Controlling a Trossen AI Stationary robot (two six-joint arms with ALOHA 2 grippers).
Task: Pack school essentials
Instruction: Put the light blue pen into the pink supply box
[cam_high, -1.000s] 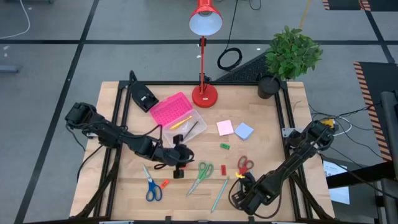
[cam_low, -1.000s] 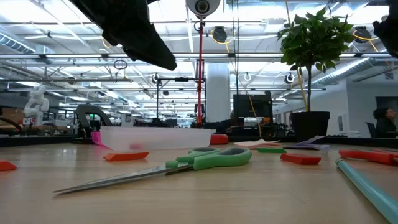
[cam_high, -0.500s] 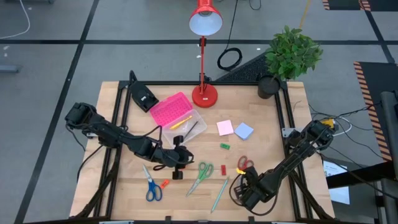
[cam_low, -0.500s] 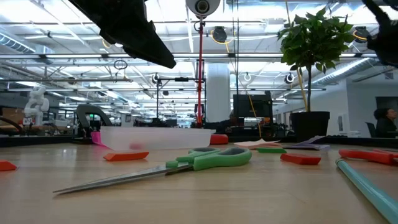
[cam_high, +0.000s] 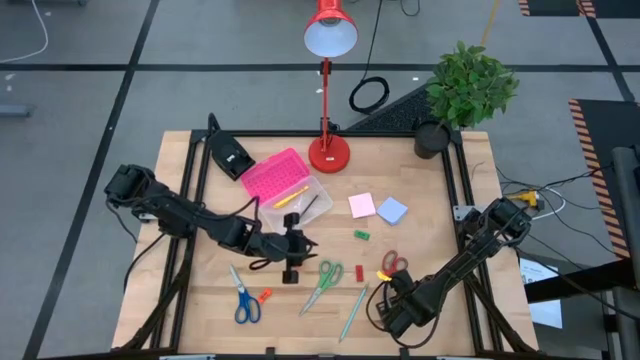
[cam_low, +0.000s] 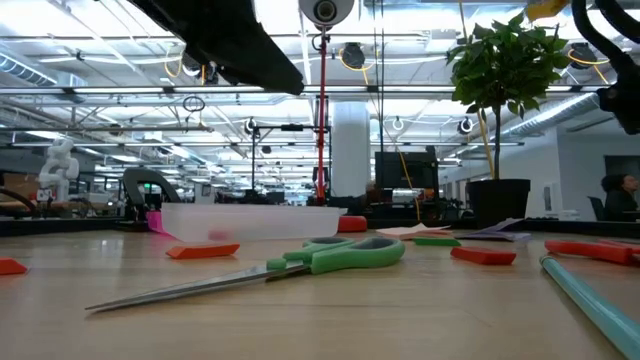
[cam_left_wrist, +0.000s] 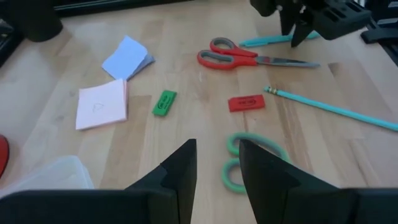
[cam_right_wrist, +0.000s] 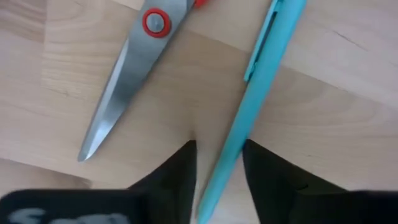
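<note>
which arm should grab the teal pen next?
Right. The right gripper is open directly over the teal pen; the left gripper is by the green scissors, farther away.

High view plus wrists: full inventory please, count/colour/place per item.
Desk lamp: 1, red, far edge centre.
Potted plant: 1, green, far right corner.
Wedge-shaped device: 1, black, far left.
Clear plastic box with pink lid: 1, lid open, beside device.
Sticky-note pads: 2, pink pad, blue pad, centre right.
Erasers: 4, green eraser, two red erasers, orange eraser.
Scissors: 3, blue-handled, green-handled, red-handled, near side.
Teal pencil: 1, beside green-handled scissors.
Teal pen: 1, between right hand's fingers.
Left hand: open, empty, centre.
Right hand: open, over pen.
</note>
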